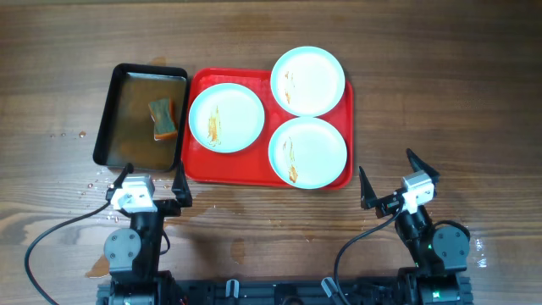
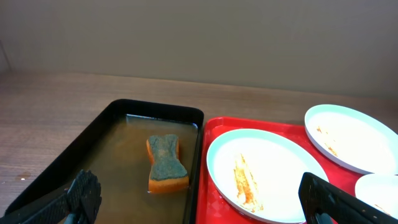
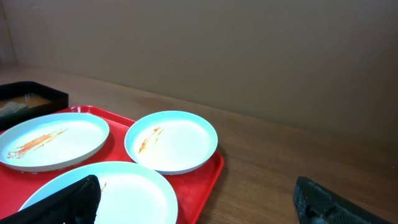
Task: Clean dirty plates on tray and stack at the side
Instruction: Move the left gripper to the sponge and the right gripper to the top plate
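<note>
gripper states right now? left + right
Left gripper: open, holding nothing.
Right gripper: open, holding nothing.

Place: most likely a robot test lab.
Table: brown wood-grain tabletop before a plain beige wall.
Rig: black cable running to a grey-black robot arm base.

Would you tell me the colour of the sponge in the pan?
The sponge is orange with a grey-green top; left wrist view.
</note>
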Controlling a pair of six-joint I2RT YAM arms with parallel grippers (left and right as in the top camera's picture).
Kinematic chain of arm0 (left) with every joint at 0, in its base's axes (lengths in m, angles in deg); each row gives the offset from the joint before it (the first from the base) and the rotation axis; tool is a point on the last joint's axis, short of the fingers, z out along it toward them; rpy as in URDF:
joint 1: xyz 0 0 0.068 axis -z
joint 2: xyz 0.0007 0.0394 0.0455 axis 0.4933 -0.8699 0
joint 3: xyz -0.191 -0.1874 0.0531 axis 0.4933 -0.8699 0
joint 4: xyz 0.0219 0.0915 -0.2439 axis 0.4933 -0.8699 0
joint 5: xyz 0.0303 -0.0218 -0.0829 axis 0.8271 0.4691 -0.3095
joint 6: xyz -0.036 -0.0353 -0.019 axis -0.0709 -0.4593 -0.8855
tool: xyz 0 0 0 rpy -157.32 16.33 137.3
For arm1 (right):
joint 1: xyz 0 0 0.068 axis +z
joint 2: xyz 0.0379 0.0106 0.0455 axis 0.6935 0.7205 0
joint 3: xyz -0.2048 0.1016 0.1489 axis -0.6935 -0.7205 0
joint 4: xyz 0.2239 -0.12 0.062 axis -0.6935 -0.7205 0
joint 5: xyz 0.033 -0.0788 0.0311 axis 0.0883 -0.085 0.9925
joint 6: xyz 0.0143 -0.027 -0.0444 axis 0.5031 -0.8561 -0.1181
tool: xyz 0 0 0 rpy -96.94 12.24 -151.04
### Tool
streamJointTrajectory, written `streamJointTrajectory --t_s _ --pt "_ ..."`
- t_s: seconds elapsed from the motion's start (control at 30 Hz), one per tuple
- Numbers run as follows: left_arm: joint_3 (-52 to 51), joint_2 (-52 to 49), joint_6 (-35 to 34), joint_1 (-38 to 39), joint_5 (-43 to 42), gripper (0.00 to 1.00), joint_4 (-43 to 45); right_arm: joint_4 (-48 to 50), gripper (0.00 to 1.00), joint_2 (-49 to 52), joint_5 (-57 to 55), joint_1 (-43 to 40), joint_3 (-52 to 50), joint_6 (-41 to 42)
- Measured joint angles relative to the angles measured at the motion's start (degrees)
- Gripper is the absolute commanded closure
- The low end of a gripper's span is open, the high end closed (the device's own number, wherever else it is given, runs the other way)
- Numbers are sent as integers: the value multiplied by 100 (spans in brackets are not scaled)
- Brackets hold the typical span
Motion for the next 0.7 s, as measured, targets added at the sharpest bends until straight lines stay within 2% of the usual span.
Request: streamJointTrajectory --t_s 0.27,0.43,0.7 --pt "0 -2 2 0 2 0 26 258 0 111 1113 4 22 1202" --pt "0 -2 2 0 2 0 24 284 0 599 1342 4 177 1436" --pt "0 0 0 0 2 0 31 901 0 2002 1469 4 605 1495"
